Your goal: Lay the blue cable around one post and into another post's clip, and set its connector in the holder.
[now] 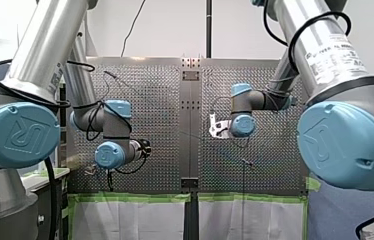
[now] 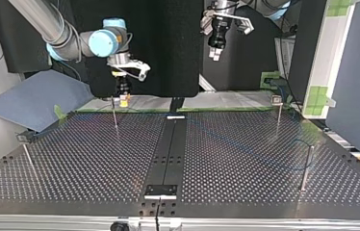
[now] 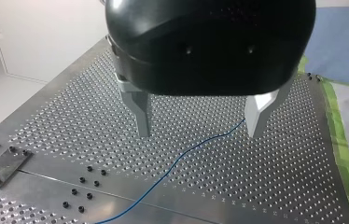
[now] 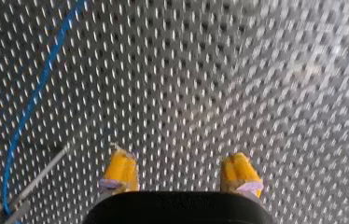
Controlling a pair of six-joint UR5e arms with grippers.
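Note:
The thin blue cable (image 3: 182, 156) lies loose on the perforated table, running under and between the fingers of my left gripper (image 3: 199, 123). That gripper hangs open above the table, its metal fingers (image 3: 141, 116) holding nothing. My right gripper (image 4: 180, 175) is also open, with nothing between its yellow pads (image 4: 121, 172). The cable (image 4: 32, 100) curves past beside it, near a thin post (image 4: 37, 179). In the top view my left gripper (image 2: 214, 54) hangs high at the back. My right gripper (image 2: 124, 100) is low, close to a post (image 2: 114, 115).
More thin posts stand at the top view's back right (image 2: 278, 114), front right (image 2: 307, 168) and front left (image 2: 28, 155). A dark strip (image 2: 168, 149) runs down the table's middle to a small black plate (image 2: 160, 191). Green tape (image 2: 272, 77) edges the far side.

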